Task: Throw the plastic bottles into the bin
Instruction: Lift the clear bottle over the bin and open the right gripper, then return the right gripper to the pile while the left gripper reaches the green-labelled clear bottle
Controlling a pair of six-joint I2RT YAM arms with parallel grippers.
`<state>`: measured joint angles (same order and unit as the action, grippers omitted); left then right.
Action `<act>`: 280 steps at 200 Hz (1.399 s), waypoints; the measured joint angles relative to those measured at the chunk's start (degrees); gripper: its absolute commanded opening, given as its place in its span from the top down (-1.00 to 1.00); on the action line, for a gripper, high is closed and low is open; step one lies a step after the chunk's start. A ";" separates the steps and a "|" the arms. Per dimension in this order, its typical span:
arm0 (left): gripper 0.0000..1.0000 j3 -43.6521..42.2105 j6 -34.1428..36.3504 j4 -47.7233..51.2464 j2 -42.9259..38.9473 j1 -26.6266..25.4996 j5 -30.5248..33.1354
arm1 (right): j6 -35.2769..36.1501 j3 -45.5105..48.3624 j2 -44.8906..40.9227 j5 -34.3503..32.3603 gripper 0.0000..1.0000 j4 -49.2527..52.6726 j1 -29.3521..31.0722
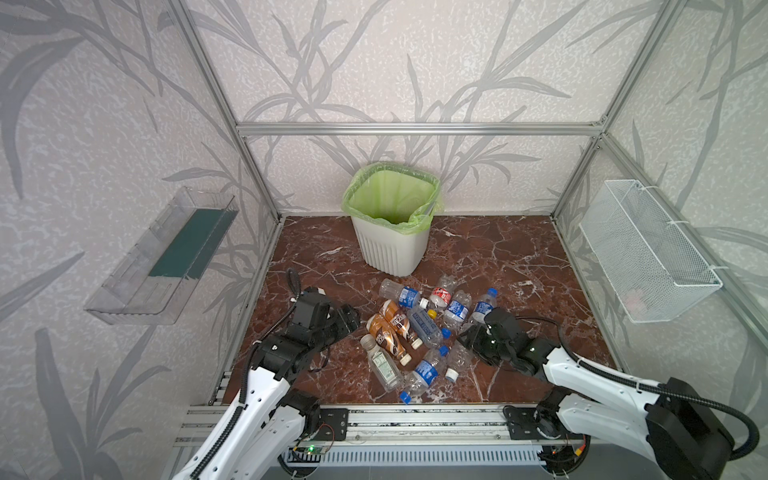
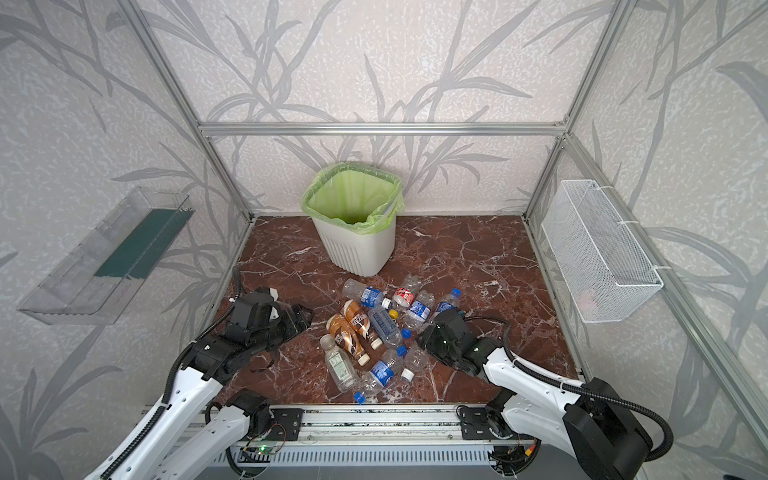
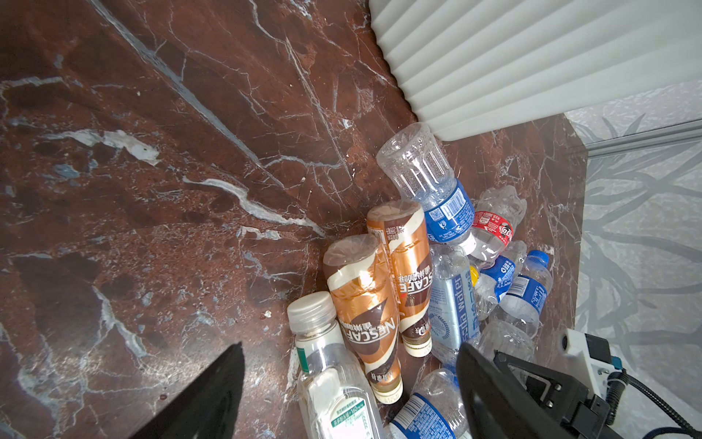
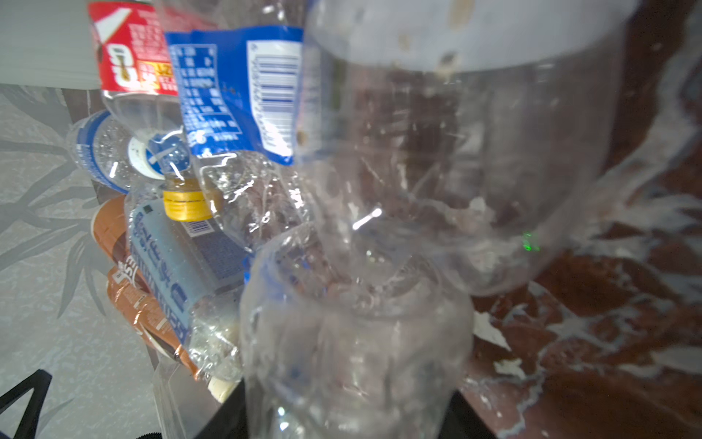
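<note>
In both top views, the bottles lie heaped just in front of the bin, on your side of it. Your left claw stands spread wide and empty, just beside the heap. Your right claw sits on a clear bottle at the heap's other edge.

Left wrist: the left claw gapes. Two brown bottles read NESCAFE, and a pale blue label reads "soda water", with the bin beyond.

Right wrist: the right claw is closing on the clear bottle from both sides. The print on the red label and the blue label is too blurred for you to read.
</note>
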<state>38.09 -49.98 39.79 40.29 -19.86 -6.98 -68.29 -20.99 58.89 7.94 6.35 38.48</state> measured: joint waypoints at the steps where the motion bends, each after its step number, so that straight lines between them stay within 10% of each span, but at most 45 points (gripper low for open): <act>1: -0.73 0.00 0.00 0.00 0.00 0.00 0.00 | 0.00 0.00 -0.13 0.00 -0.07 0.02 0.00; 116: -0.74 0.59 0.31 0.15 2.73 0.00 0.15 | 5.14 -17.73 -6.88 -0.44 -0.07 4.26 -2.67; 196: -0.74 14.34 0.42 2.71 5.68 0.00 1.33 | 14.75 -105.02 43.52 2.43 -0.91 12.20 -8.68; 280: -0.74 8.98 0.44 3.76 0.22 0.13 2.71 | 20.17 -51.78 1.01 -4.00 -0.75 16.22 -10.16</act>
<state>47.07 -49.54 43.55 40.51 -19.73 -4.27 -48.12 -72.77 59.90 3.95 22.57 28.32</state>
